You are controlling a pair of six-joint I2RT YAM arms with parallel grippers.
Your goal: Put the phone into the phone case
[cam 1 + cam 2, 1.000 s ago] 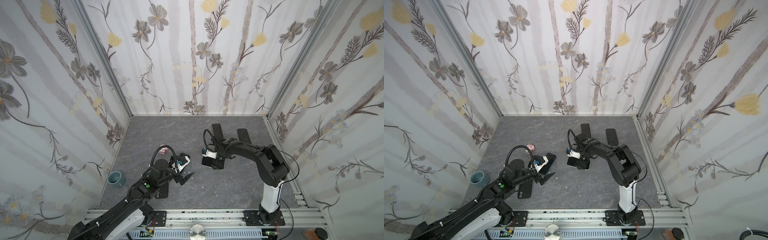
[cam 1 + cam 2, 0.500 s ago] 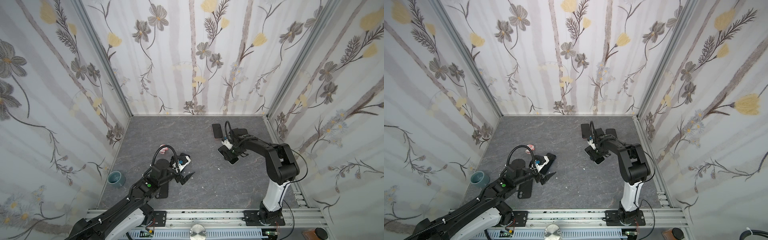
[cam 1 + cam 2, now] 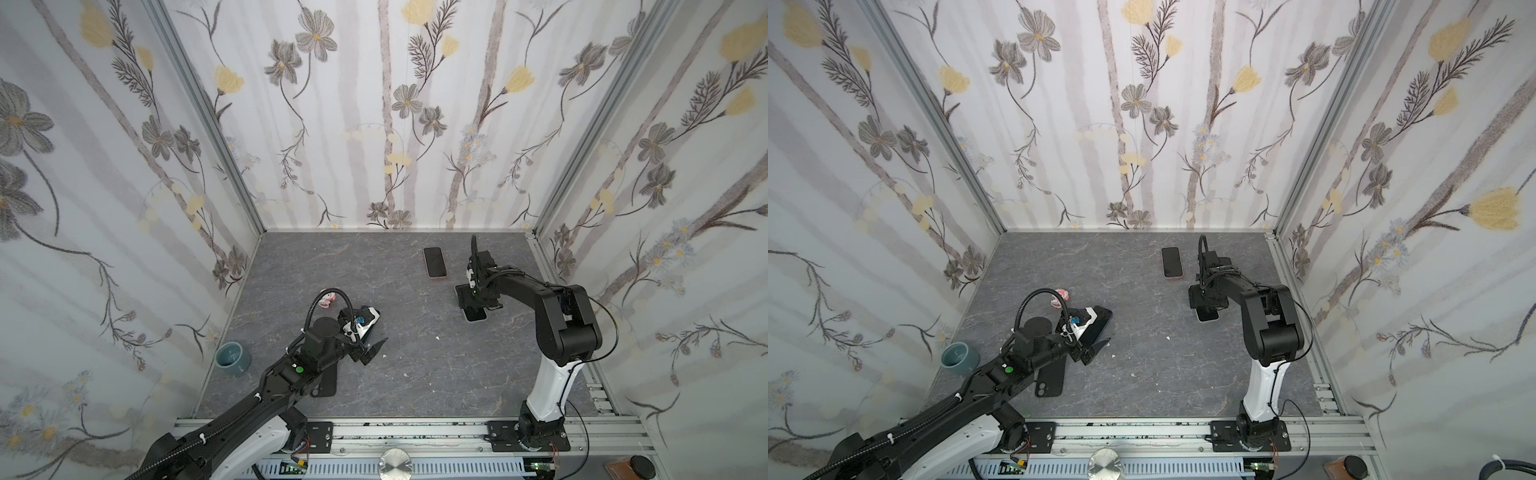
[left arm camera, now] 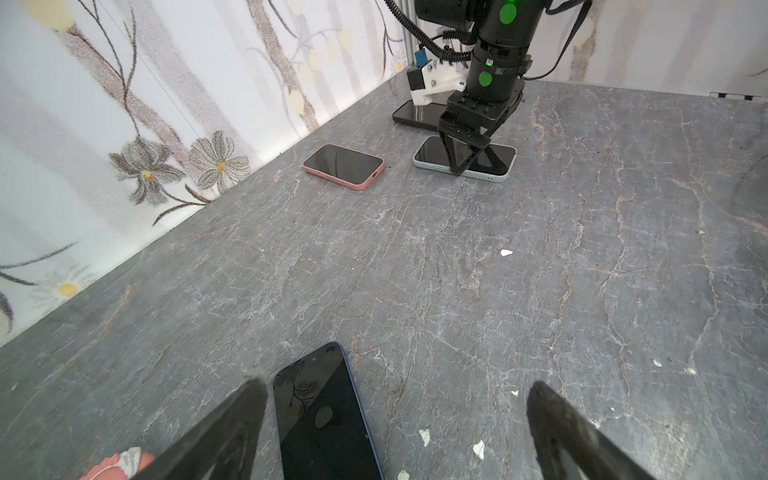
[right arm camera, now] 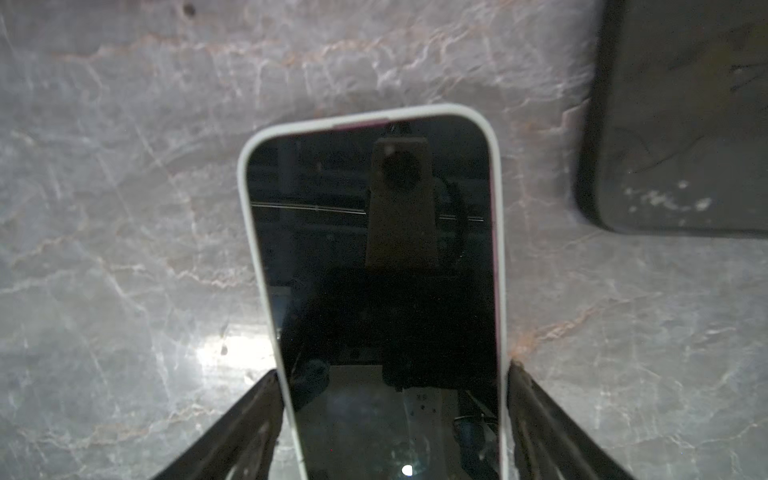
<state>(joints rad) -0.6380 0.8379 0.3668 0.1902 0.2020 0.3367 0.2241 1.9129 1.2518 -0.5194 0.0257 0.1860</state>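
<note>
A phone point(image 5: 374, 257) with a dark screen sits in a white phone case point(image 5: 243, 174). A magenta strip shows along its top edge, and it lies flat on the floor at the right point(image 3: 475, 313). My right gripper point(image 5: 392, 370) points down over it point(image 3: 473, 301), and its fingers point(image 5: 253, 407) lie against both long sides. My left gripper point(image 4: 397, 384) stands open low at centre left point(image 3: 372, 332), holding nothing. Between its fingers, nearer one of them, a dark-blue phone point(image 4: 324, 415) lies screen up. A black empty case point(image 3: 1050, 380) lies under the left arm.
A pink-cased phone point(image 3: 435, 262) lies near the back wall. Another dark phone or case point(image 4: 415, 114) lies behind the right gripper. A teal cup point(image 3: 232, 357) stands at the left wall, and a small red-and-white item point(image 3: 327, 300) lies beside the left gripper. White crumbs dot the floor.
My right gripper has carried the white-cased phone from the middle towards the right, and it now lies on the floor there. The left arm has not moved.
</note>
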